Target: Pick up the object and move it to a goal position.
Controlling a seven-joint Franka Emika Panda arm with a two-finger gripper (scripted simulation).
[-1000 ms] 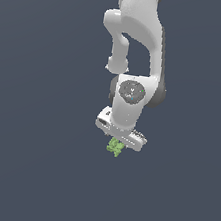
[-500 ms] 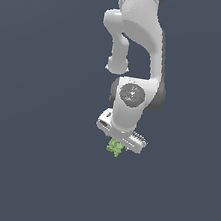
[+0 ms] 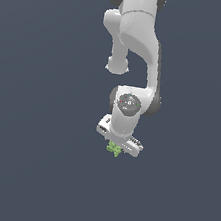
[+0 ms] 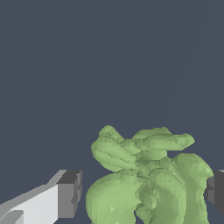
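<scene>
The white robot hand [image 3: 116, 145] points downward with the small light-green, lumpy, jagged-edged object [image 3: 114, 149] between its two dark-padded fingers [image 4: 70, 193]. In the wrist view one pad stands just beside the object with a slim gap showing, the other at its far edge; whether the hand is clenched on it or merely straddling it cannot be told. Judgement: confirm firm contact on both sides before travelling, since the uneven lobes could let it twist or slip. No goal marker is visible. No containers are visible; only a plain dark grey background
</scene>
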